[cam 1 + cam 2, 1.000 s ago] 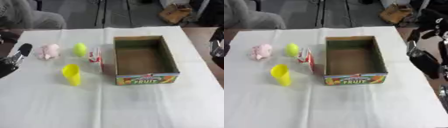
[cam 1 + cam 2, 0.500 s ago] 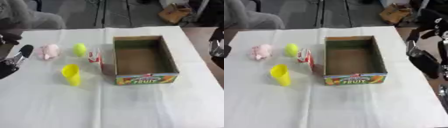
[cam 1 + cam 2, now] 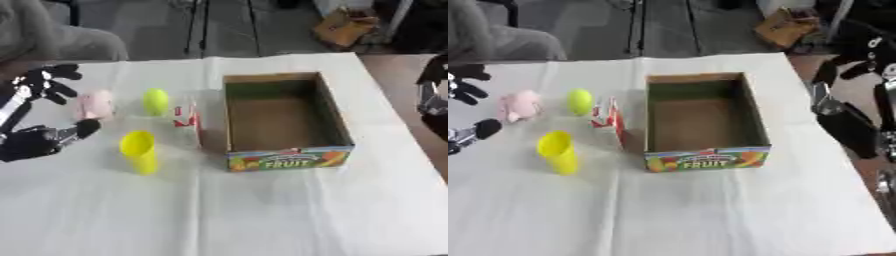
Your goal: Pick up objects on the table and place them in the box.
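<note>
The box [image 3: 284,122] sits open and empty in the middle of the white table [image 3: 262,215], fruit label facing me, and I'll place everything into it. Standing a little left of it is a small red-and-white carton [image 3: 186,117]. Further left of the box are a yellow-green ball [image 3: 156,101], then a pink soft thing [image 3: 94,104], and nearer me a yellow cup [image 3: 140,150] standing upright.

My left hand [image 3: 39,112] is out at the far left of the box, just beside the pink thing, fingers spread and holding nothing; thumb low, fingers high, with the gap facing the pink thing. So I judge that this is the approach for the first pick, nothing placed yet.

To do it well, I'd bring the hand in level until the pink thing sits fully between thumb and fingers before closing, taking care not to nudge the ball, which could roll. Then lift clear of the box's wall before crossing over.

My right hand [image 3: 872,47] hangs off the table right of the box; its fingers I cannot tell.
</note>
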Robot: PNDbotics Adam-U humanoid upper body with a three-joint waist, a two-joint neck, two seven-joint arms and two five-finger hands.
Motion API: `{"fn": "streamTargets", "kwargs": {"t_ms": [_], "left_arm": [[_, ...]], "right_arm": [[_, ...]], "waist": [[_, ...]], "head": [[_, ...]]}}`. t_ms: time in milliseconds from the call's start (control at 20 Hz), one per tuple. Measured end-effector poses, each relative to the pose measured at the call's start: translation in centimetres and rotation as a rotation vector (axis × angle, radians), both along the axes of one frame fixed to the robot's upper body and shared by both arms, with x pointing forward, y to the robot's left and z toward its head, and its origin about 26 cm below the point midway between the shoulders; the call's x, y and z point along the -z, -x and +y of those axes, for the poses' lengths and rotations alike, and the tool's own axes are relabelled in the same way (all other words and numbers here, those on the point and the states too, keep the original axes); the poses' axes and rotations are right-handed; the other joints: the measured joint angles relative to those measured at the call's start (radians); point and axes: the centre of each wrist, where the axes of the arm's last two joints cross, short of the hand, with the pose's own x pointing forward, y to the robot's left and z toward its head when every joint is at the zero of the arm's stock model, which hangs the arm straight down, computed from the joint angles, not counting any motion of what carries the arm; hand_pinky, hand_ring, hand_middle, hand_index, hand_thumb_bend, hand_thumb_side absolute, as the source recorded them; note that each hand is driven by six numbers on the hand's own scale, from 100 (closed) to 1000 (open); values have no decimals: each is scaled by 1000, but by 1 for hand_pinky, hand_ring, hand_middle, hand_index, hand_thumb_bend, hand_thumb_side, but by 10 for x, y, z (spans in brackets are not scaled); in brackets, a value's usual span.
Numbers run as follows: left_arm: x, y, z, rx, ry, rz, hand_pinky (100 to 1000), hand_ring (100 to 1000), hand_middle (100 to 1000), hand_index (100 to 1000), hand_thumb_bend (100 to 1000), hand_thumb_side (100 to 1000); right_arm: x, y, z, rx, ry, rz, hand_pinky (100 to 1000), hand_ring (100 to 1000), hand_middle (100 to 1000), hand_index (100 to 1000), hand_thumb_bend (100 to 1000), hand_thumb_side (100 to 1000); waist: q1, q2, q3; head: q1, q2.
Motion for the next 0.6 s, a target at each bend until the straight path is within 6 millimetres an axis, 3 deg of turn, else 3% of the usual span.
{"fn": "streamTargets", "kwargs": {"t_ms": [250,600], "left_arm": [[11,-24,-3,49,-194,118,726,749,807,929,856,596],[19,-50,-6,61,-390,191,722,737,791,911,877,589]], "right_arm": [[0,0,0,-2,2,1,554,651,748,915,100,294],[0,0,1,-8,6,4,554,651,748,915,100,292]], "waist": [[2,0,-4],[2,0,-11]], "head": [[2,0],[6,-4]]}}
